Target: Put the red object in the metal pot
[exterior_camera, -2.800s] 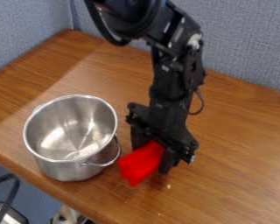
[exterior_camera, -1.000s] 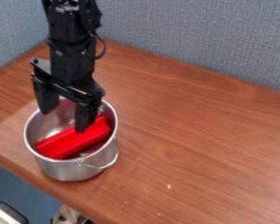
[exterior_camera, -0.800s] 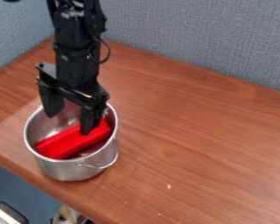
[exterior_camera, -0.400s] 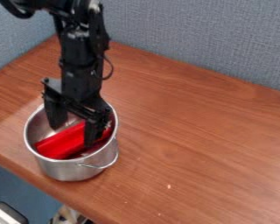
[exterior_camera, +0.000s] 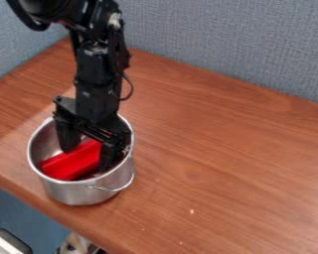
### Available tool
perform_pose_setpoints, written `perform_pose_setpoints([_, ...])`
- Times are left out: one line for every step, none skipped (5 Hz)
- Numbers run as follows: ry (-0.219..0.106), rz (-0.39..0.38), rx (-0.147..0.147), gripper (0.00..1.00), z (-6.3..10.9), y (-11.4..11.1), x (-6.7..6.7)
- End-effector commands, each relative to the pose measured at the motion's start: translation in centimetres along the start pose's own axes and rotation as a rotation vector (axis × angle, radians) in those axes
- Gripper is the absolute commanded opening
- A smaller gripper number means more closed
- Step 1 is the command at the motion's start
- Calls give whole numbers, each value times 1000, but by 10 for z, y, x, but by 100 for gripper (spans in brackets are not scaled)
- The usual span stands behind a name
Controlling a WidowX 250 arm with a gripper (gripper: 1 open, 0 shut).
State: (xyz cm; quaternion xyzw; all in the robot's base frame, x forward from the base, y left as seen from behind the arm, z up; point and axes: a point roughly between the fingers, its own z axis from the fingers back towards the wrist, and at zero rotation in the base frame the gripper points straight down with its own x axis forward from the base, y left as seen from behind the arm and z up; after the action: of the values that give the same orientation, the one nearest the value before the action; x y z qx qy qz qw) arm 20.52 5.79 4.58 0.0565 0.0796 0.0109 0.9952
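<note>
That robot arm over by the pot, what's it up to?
The robot arm has its fingers reaching down into the metal pot, around a red block. The block already lies inside the pot. Whether the fingers are gripping it is hard to tell from this view.

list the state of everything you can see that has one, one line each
red object: inside the metal pot, partly hidden by the gripper
metal pot: upright, lidless, holding the red object
pot handle: hanging down against the outside of the pot
gripper: open, lowered into the pot over the red object; whether it touches the block is unclear
table: bare wood, bearing the pot near its edge
</note>
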Motion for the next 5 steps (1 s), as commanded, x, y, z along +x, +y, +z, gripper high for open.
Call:
perform_pose_setpoints([-15,-12,17,100,3,2,2])
perform_pose_setpoints([-12,-11,17,100,2,1,2])
perform_pose_setpoints([-10,-10,17,100,1,1,2])
perform_pose_setpoints([-7,-9,16,100,0,2,3])
perform_pose_setpoints([-4,-8,16,100,-1,1,3])
